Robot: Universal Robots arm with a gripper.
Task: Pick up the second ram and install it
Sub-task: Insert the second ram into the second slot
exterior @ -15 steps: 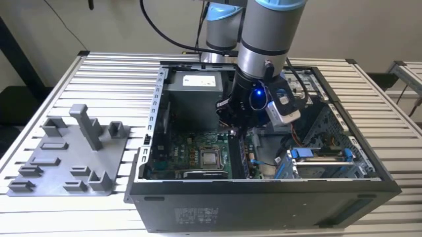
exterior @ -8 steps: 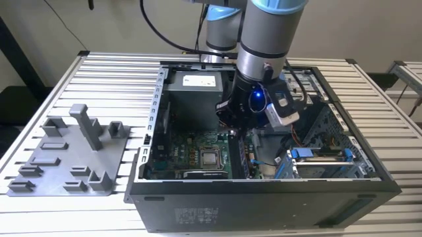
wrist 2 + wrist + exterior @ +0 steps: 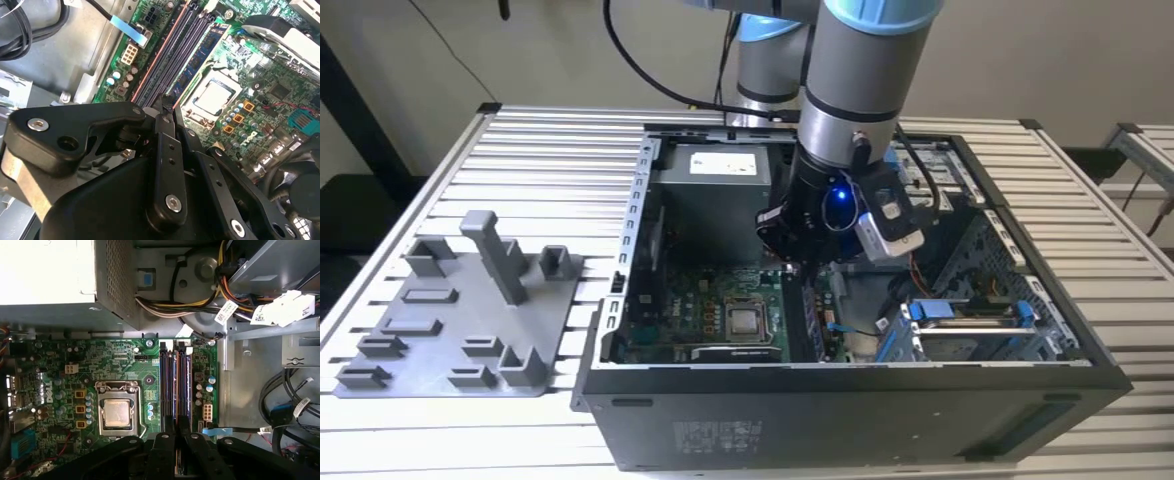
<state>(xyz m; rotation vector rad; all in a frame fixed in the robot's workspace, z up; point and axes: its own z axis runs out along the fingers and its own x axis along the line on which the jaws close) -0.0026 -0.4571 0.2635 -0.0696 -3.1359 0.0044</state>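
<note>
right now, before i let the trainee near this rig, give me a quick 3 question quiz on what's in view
1. True or false: the gripper hangs outside the case.
2. What on the board lies closest to the gripper in the first wrist view? A) slots B) keyboard C) monitor
3. Fill in: the fixture plate lies on the exterior view's ___ of the case.

Key: 1 false, it is down inside the case; 2 A; 3 left.
</note>
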